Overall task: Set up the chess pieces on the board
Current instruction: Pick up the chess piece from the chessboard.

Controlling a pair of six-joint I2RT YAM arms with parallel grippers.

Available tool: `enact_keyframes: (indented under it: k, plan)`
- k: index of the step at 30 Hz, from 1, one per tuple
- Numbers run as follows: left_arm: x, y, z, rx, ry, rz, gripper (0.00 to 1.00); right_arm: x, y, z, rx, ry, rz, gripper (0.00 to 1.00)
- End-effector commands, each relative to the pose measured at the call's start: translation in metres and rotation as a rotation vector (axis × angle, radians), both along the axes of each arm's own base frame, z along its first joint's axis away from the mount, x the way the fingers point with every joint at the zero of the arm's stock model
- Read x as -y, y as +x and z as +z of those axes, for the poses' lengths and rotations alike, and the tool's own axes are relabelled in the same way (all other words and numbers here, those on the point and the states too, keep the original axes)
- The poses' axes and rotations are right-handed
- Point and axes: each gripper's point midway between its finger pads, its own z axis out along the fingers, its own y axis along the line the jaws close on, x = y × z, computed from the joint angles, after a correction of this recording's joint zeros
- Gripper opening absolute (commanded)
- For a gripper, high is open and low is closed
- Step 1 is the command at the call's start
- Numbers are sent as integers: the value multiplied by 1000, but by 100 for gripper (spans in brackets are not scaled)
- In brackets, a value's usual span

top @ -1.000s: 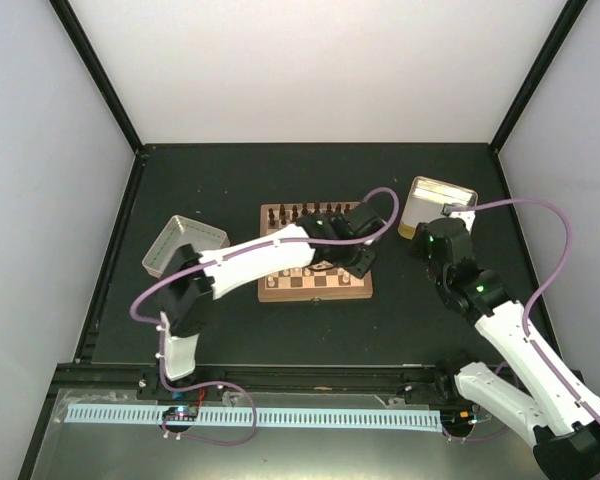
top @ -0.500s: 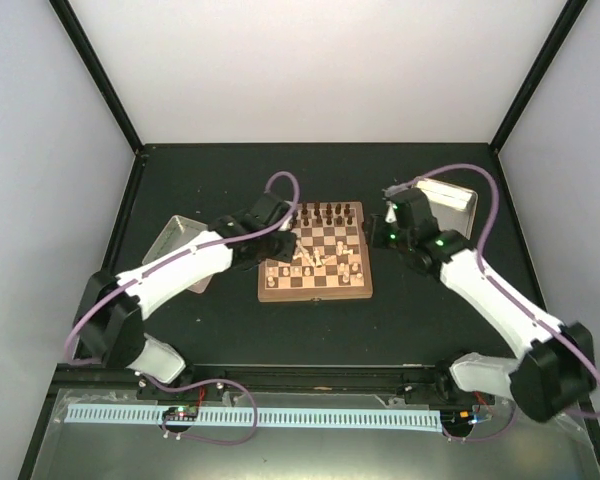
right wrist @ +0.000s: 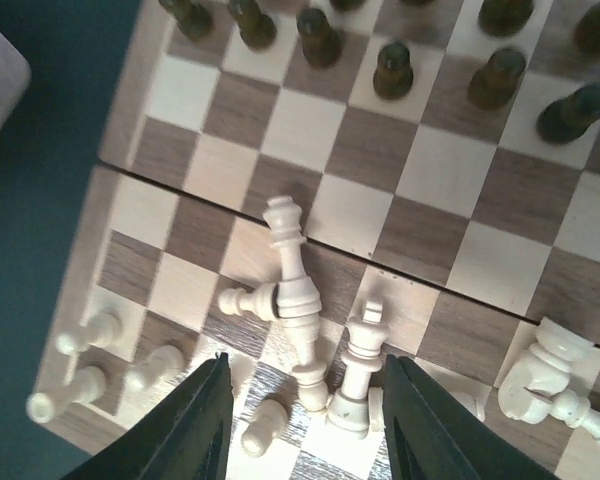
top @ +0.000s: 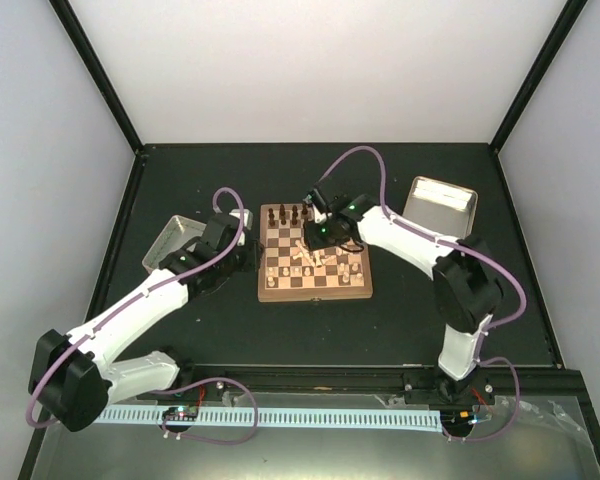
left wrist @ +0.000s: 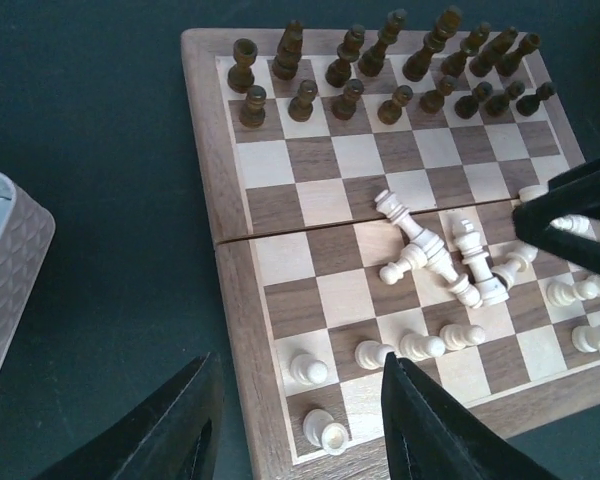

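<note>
Within the last second the left tool (left wrist: 300,405) has withdrawn from across the board (left wrist: 202,150) to its left edge, jaws apart and empty. The right tool (right wrist: 305,400) has moved from the right tray (top: 442,203) to mid-board, likewise released, above the chess pieces (right wrist: 292,275). Several of these lie toppled in a central heap, so placement is judged partly outstanding; the dark tabletop (top: 430,300) sits inside a white-walled enclosure (top: 310,70).

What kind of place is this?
Likely a robotics lab test cell: white enclosure walls, a left arm and right arm bolted to a dark table, working a chessboard.
</note>
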Motion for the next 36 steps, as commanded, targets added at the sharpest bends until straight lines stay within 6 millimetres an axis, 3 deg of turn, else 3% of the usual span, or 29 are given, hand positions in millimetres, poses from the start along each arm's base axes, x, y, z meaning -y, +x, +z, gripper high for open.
enact_keyframes:
  k: [1, 19, 25, 31, 36]
  plan:
    - [-3, 6, 10, 44, -49, 21, 46, 7, -8, -22, -75, -106, -3, 42]
    - [4, 9, 0, 3, -95, -9, 46, 3, -8, -64, -151, -156, -11, 35]
    - [6, 10, 2, 2, -101, -13, 45, -1, -2, -70, -142, -145, -30, 32]
    - [7, 9, 3, -1, -112, -15, 45, -1, 2, -74, -129, -146, -46, 22]
    - [9, 7, 4, -3, -130, -25, 45, -5, 4, -67, -100, -96, -60, 17]
